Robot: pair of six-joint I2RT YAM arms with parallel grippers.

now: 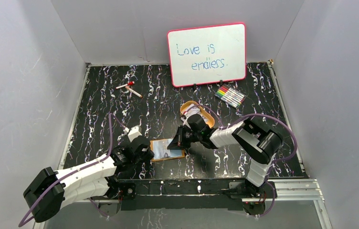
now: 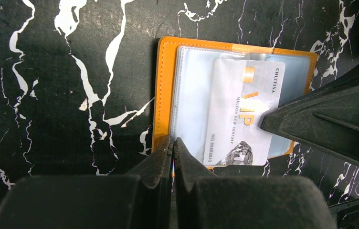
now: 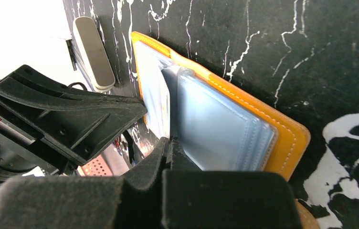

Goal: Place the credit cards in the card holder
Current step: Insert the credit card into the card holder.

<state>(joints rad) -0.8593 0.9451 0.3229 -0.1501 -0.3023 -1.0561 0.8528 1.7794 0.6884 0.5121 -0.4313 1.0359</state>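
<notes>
On card holder [image 2: 168, 86], credit card [image 2: 244, 114] (VIP), at right gripper [image 3: 168, 145] fingertips

Wallet [image 1: 167, 149]: left edge blocked by the left gripper [image 1: 145, 153], right edge by the right gripper [image 1: 181, 139]. The tray [image 1: 209, 117] stands just behind the right gripper. Bare table [image 1: 158, 117] directly behind the wallet leaves 1 open passage.
</notes>
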